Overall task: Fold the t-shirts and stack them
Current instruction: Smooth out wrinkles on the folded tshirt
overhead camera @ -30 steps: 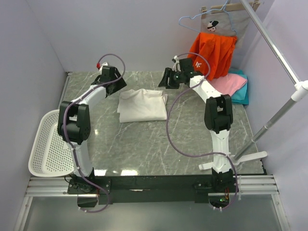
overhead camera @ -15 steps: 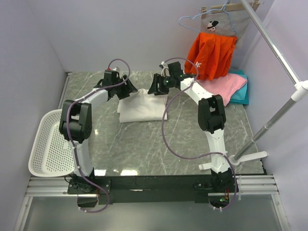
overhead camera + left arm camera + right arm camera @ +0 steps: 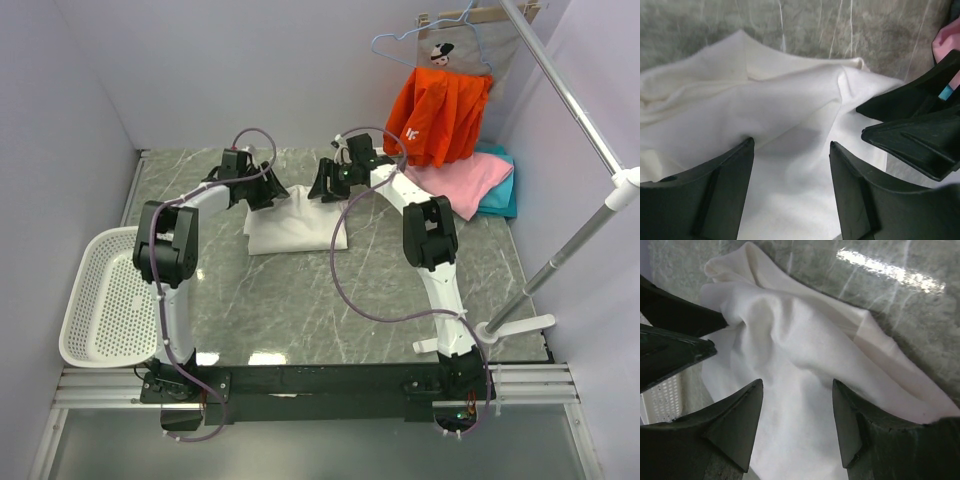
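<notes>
We log the white t-shirt (image 3: 295, 225) folded at mid-table. Both arms reach inward to its far edge, with the left gripper (image 3: 268, 192) and right gripper (image 3: 325, 185) spread open over the cloth. Far right, the pink t-shirt (image 3: 468, 176) lies on the teal t-shirt (image 3: 503, 196).

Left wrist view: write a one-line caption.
Open left fingers hover over the white t-shirt, right fingers alongside, on the marble table.
</notes>
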Controlling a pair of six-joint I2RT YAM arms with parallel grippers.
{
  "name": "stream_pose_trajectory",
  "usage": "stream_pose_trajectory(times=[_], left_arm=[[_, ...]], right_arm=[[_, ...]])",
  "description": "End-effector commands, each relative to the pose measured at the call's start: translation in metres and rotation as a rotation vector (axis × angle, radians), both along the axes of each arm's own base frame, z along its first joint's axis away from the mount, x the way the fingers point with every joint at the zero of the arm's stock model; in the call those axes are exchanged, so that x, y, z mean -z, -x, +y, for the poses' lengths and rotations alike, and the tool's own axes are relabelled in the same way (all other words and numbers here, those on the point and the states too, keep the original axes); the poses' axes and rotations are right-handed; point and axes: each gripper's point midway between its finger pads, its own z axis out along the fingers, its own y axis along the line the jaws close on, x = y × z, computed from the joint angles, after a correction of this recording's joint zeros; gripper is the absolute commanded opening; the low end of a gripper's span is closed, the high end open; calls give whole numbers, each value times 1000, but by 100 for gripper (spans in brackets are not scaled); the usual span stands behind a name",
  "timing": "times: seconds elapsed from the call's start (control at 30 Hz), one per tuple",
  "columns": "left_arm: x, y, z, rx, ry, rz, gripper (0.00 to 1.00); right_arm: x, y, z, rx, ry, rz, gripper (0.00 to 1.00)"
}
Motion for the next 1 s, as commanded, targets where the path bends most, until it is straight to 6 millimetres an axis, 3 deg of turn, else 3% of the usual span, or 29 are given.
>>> stream_pose_trajectory(times=[0.0,0.07,0.1,0.2,0.37,0.53,0.8,0.97], left_arm=[[-50,-20,8,-7,-68,-169,67],[-61,-15,9,0,-75,-201,67],[-76,-12,10,5,-76,-233,68],[-83,2,7,35,-90,-234,69],[-71,31,-13,132,-94,-176,68],[-48,45,-21,172,-108,-123,68],[-12,29,-7,131,-227,-69,67],[-5,5,5,68,-299,-103,67]], right_arm=[[-6,-21,-13,41,5,-49,65],[-5,-24,-14,48,6,-53,65],[-4,-26,-15,52,4,-59,65],[-2,-30,-17,61,-1,-58,65],[0,-33,-17,64,-9,-58,65],[2,-31,-17,61,-9,-54,65],[2,-31,-17,56,-15,-56,66],[5,-29,-16,48,-16,-49,66]])
